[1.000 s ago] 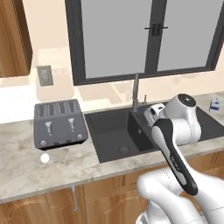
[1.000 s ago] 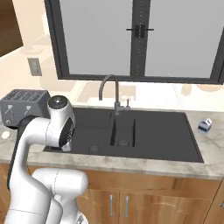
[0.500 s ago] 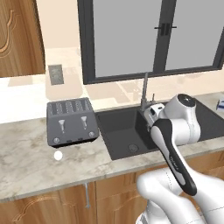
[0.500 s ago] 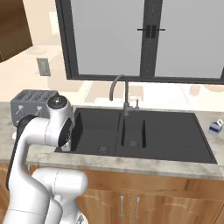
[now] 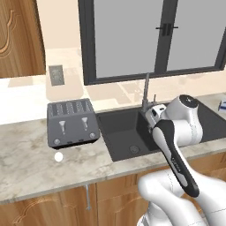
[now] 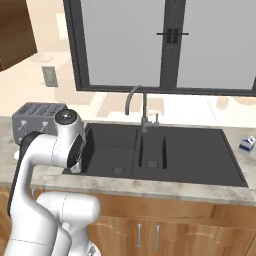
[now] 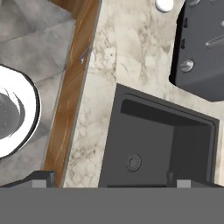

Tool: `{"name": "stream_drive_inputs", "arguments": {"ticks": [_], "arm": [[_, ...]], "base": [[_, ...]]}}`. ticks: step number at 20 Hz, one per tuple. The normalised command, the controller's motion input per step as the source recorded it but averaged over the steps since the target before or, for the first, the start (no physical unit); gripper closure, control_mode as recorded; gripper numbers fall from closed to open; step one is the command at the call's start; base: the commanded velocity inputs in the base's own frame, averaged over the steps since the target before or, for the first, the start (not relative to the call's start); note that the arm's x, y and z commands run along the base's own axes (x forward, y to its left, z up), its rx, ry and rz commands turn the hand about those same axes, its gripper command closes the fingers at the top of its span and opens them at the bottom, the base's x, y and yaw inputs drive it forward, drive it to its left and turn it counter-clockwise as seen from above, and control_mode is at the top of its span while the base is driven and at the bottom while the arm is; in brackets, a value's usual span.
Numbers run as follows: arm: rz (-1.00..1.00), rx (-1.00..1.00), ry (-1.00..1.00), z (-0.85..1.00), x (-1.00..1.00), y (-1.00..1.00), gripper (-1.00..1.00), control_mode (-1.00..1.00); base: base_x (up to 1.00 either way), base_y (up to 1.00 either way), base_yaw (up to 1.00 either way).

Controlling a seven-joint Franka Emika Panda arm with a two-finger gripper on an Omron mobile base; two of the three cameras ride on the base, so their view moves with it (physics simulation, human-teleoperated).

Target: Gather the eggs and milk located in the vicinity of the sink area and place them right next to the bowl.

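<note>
One white egg (image 5: 58,156) lies on the marble counter in front of the toaster; the hand view catches the egg (image 7: 165,4) at its top edge. The milk (image 6: 245,144), a small white and blue carton, stands on the counter right of the sink (image 6: 165,155), and the milk (image 5: 223,105) sits at the right edge of the left base view. My gripper (image 7: 109,181) hangs open above the left basin of the sink (image 7: 157,144), holding nothing. The bowl is out of view.
A dark toaster (image 5: 73,123) stands left of the sink, close to the egg. A thin metal faucet (image 6: 137,107) rises behind the basins, below a large window. Wooden cabinet fronts (image 7: 72,100) run under the counter edge.
The whole scene has slid to the right in both base views, so the base has turned left. The arm keeps its pose and the gripper stays open.
</note>
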Motion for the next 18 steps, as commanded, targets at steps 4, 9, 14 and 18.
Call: {"name": "stream_drive_inputs", "arguments": {"ticks": [4, 9, 14, 18], "arm": [[0.00, 0.00, 0.00, 0.00, 0.00, 0.00, -1.00, 1.00], [0.00, 0.00, 0.00, 0.00, 0.00, 0.00, -1.00, 1.00], [0.00, 0.00, 0.00, 0.00, 0.00, 0.00, -1.00, 1.00], [0.00, 0.00, 0.00, 0.00, 0.00, 0.00, -1.00, 1.00]], "base": [[0.00, 0.00, 0.00], [-0.18, 0.00, 0.00], [-0.34, -0.08, -0.05], [-0.49, -0.34, -0.12]]}}
